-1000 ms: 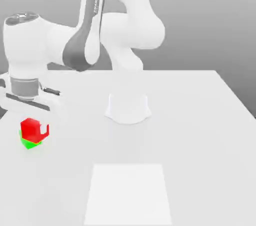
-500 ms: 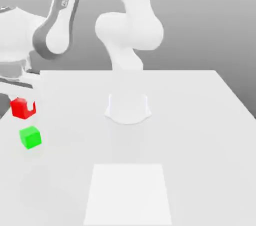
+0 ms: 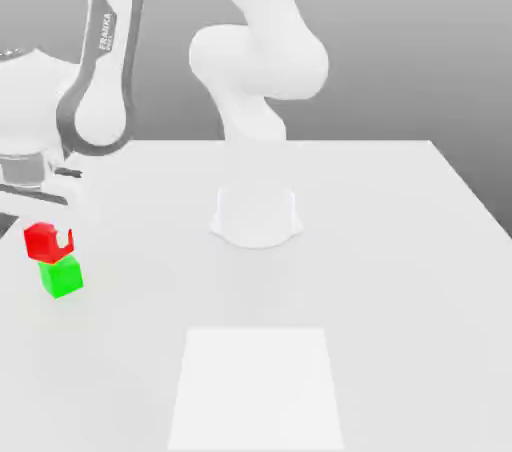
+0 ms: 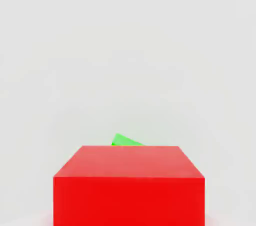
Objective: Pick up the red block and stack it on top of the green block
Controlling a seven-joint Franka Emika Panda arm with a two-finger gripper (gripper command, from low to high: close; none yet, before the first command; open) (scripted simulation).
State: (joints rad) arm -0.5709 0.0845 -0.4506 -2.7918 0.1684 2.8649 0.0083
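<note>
Above the green block (image 3: 61, 277), the pincer (image 3: 45, 228) grips the red block (image 3: 46, 242).

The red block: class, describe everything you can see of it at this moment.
The red block is a small, bright red cube with plain matte faces, upright. The end effector is shut on it, holding it just above the green block, shifted slightly toward the exterior view's left. Whether the two blocks touch cannot be told.

red block (image 3: 47, 241) directly above green block (image 3: 61, 276), at desk (image 3: 400, 270) edge on the exterior view's left.
</note>
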